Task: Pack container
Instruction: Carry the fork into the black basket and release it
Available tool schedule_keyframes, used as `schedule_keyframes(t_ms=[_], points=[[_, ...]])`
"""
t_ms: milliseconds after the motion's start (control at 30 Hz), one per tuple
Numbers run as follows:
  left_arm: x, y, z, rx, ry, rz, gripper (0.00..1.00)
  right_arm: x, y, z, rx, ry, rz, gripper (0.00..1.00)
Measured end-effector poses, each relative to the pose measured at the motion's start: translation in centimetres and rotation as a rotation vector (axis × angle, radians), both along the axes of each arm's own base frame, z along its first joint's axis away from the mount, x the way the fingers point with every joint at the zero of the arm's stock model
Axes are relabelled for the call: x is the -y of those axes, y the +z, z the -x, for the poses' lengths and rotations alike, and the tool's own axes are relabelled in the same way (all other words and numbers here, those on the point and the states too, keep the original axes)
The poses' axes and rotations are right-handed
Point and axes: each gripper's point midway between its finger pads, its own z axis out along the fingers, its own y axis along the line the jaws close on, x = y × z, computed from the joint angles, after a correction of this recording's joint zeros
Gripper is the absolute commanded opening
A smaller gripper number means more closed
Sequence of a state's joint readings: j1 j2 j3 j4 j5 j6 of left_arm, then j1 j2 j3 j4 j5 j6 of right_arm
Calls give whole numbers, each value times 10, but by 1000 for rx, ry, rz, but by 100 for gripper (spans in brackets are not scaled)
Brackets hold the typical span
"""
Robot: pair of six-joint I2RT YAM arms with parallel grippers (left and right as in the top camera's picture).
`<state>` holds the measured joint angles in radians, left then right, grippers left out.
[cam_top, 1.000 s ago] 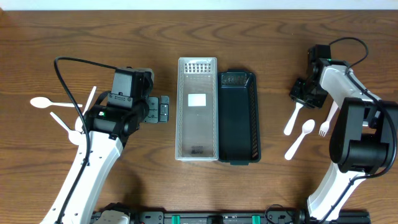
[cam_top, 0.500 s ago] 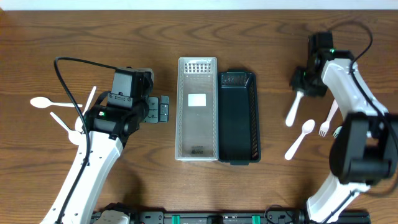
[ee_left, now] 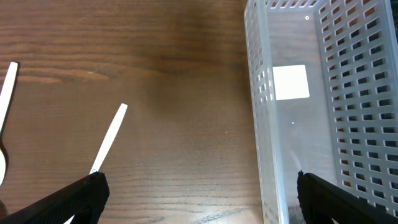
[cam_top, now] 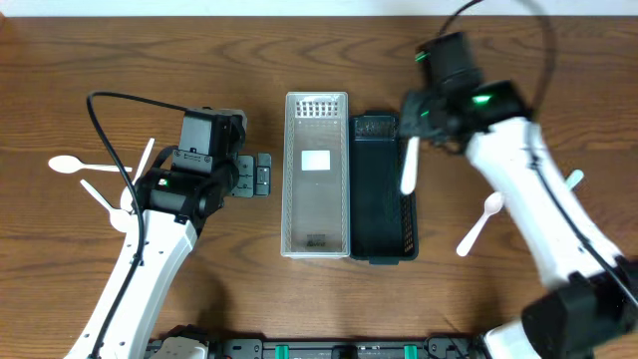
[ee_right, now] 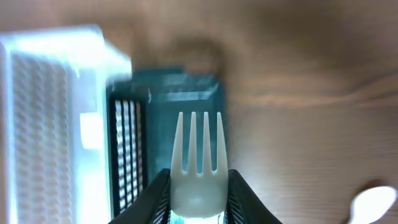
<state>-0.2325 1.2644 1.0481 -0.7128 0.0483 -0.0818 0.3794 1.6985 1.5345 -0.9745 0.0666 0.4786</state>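
Note:
A clear perforated container [cam_top: 316, 179] and a dark teal container [cam_top: 380, 199] stand side by side at the table's middle. My right gripper [cam_top: 411, 135] is shut on a white plastic fork [cam_top: 408, 168] and holds it over the right edge of the teal container. In the right wrist view the fork [ee_right: 199, 158] points tines forward between the jaws [ee_right: 198, 199], with the teal container [ee_right: 168, 106] ahead. My left gripper [cam_top: 261, 177] is open beside the clear container's left wall [ee_left: 267, 124], holding nothing.
Several white utensils lie at the left, among them a spoon [cam_top: 70, 166] and sticks [ee_left: 109, 137]. A white spoon [cam_top: 480, 221] lies at the right, also in the right wrist view [ee_right: 373, 202]. A teal utensil tip [cam_top: 575, 179] shows behind my right arm.
My right arm has lifted the white fork from the right side of the table and swung it left over the teal container. The left arm has not moved.

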Motion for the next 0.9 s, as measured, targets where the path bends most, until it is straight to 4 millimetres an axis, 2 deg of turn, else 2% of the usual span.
schedule_keyframes(t_ms=[133, 233, 300, 333, 367, 433, 500, 633, 700, 800, 867, 900], points=[[0, 0, 0, 0, 0, 0, 99, -22, -61, 15, -138, 54, 57, 5], [0, 0, 0, 1, 0, 0, 99, -34, -96, 22, -212, 87, 92, 7], [0, 0, 0, 0, 0, 0, 99, -40, -110, 26, -243, 103, 104, 9], [0, 0, 0, 1, 0, 0, 99, -42, -116, 27, -253, 109, 107, 13], [0, 0, 0, 1, 0, 0, 99, -44, -119, 28, -260, 115, 109, 27], [0, 0, 0, 1, 0, 0, 99, -46, -121, 29, -263, 113, 108, 38], [0, 0, 0, 1, 0, 0, 99, -47, -121, 27, -256, 115, 102, 54], [0, 0, 0, 0, 0, 0, 99, -46, -116, 24, -251, 136, 106, 64], [0, 0, 0, 1, 0, 0, 99, -45, -103, 19, -238, 142, 104, 64], [0, 0, 0, 1, 0, 0, 99, -39, -65, 5, -169, 129, 88, 64], [0, 0, 0, 1, 0, 1, 99, -26, -28, -4, -94, 92, 77, 64], [0, 0, 0, 1, 0, 0, 99, -13, -5, -8, -45, 56, 72, 64]])
